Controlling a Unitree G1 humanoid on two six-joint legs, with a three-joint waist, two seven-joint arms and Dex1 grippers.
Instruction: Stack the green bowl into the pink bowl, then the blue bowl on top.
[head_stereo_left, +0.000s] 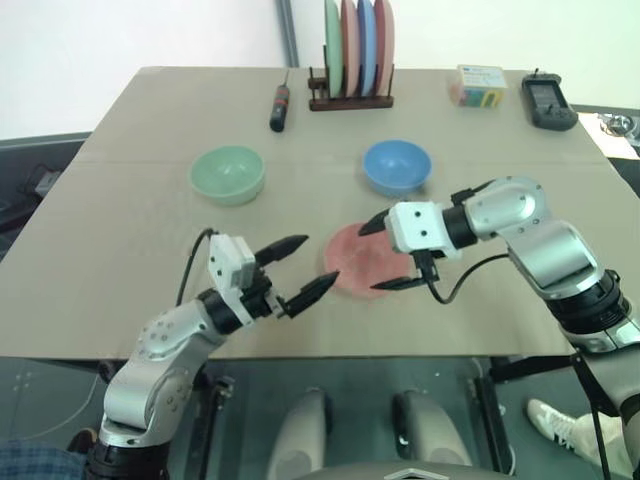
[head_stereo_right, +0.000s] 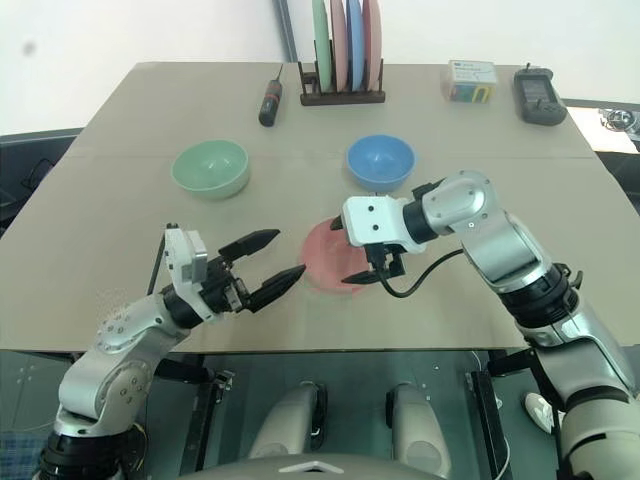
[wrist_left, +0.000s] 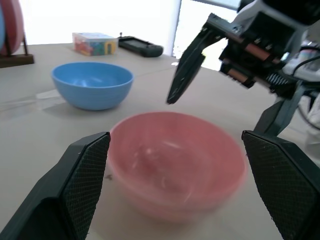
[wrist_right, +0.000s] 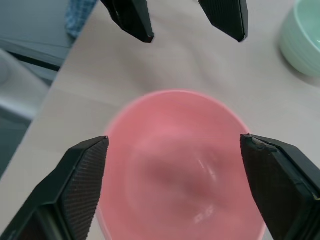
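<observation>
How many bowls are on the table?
3: the green bowl far left, the blue bowl far right, the pink bowl nearest, between the two grippers. None looks hidden.

Desk: flat tan top, matte, with a faint seam running across it; evenly lit, soft shadows.

Wall: plain white, behind the far edge of the desk.

Pole: grey, upright, against the wall near the desk's far edge.

Floor: dark grey, glossy, seen below the near edge of the desk and along both of its sides.

Window: bright, washed-out daylight beyond the far end of the desk in the left wrist view.

Shoe: white, a person's, on the floor at the right near corner.
</observation>
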